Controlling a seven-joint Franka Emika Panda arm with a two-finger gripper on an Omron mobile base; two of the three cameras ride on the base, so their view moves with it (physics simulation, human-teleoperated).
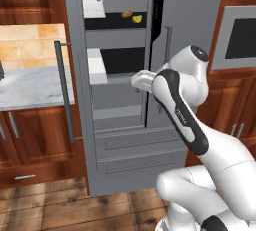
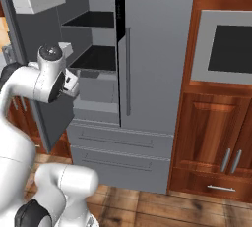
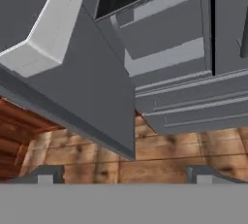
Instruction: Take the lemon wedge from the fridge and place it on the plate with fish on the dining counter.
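The fridge (image 1: 120, 140) is seen with its left door (image 1: 72, 75) swung open, and the lemon wedge (image 1: 137, 19) is found on the upper black shelf (image 1: 112, 21), just beside an orange-brown rounded food item (image 1: 127, 13) that lies to its left in the left base view. The gripper (image 3: 125, 172) is held in front of the lower part of the open compartment, at about the height of the second shelf, and its fingertips (image 3: 46, 173) are spread wide with nothing between them. From the hand view it is pointed downward, toward the grey drawers (image 3: 193, 111) and the wooden floor (image 3: 160, 155), with the edge of the open door and a white door bin (image 3: 43, 39) lying to its left. The relation that matters is therefore a vertical one: the wedge is placed well above the gripper and deeper in, one shelf higher, and slightly toward the closed right door (image 2: 157, 49). It is judged that the hand must be raised and tilted up before the wedge can be reached. The wedge is too small for its long axis to be told. Since the orange-brown item sits so near, a careful approach from the wedge's right side would likely be needed.
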